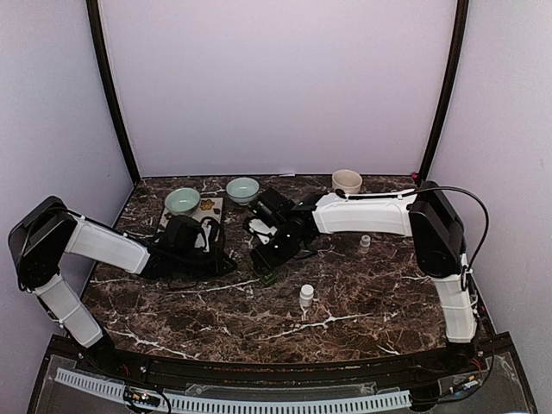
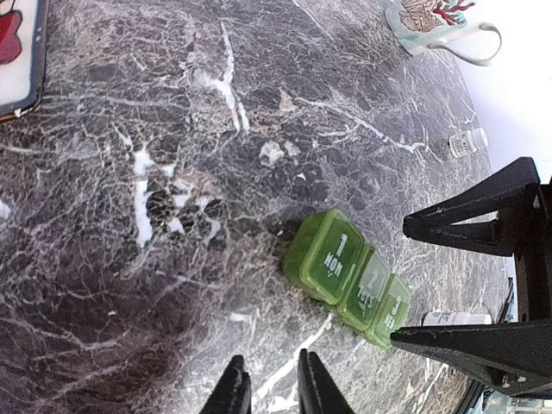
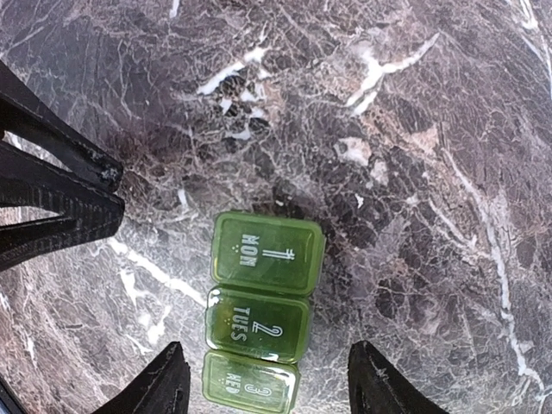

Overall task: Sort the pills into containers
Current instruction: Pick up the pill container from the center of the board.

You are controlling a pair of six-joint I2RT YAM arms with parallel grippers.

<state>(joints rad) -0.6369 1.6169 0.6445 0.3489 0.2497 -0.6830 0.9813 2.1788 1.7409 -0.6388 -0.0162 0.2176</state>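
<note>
The containers are one green pill box (image 3: 263,297) lying flat on the marble table, lids shut, marked 1 MON, 2 TUES, 3 WED. It also shows in the left wrist view (image 2: 347,278) and as a small green patch in the top view (image 1: 270,279). My right gripper (image 3: 272,384) is open wide just above the box, its fingers on either side of the WED end without touching it. My left gripper (image 2: 269,392) is empty, jaws a narrow way apart, a short distance left of the box. No loose pills show clearly.
Two white pill bottles (image 1: 306,295) (image 1: 365,243) stand right of the box. Two teal bowls (image 1: 182,201) (image 1: 242,189), a small white card (image 1: 207,210) and a cream mug (image 1: 347,181) stand along the back. The grippers (image 1: 226,266) (image 1: 263,261) are close together.
</note>
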